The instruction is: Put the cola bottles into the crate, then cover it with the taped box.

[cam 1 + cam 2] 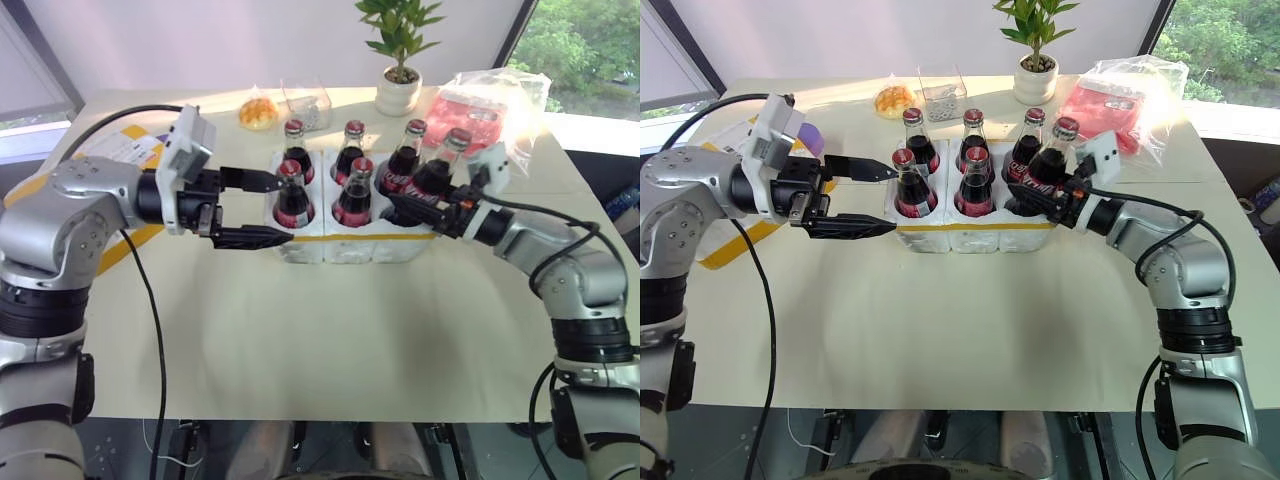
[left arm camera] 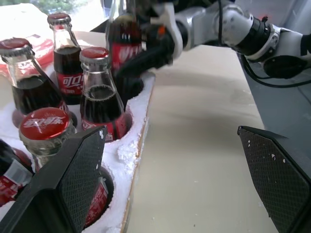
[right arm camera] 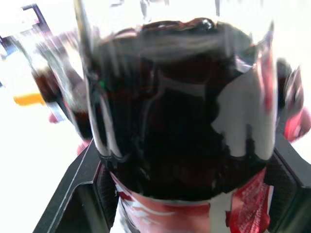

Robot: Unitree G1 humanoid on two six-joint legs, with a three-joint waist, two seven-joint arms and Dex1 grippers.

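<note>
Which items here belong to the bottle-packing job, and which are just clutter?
Job: cola bottles, one held by the right gripper; crate; taped box.
Lying about: potted plant; clear plastic container; orange pastry; bagged red packet.

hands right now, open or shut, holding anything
left hand: open, holding nothing, beside the crate.
right hand: shut on a cola bottle.
</note>
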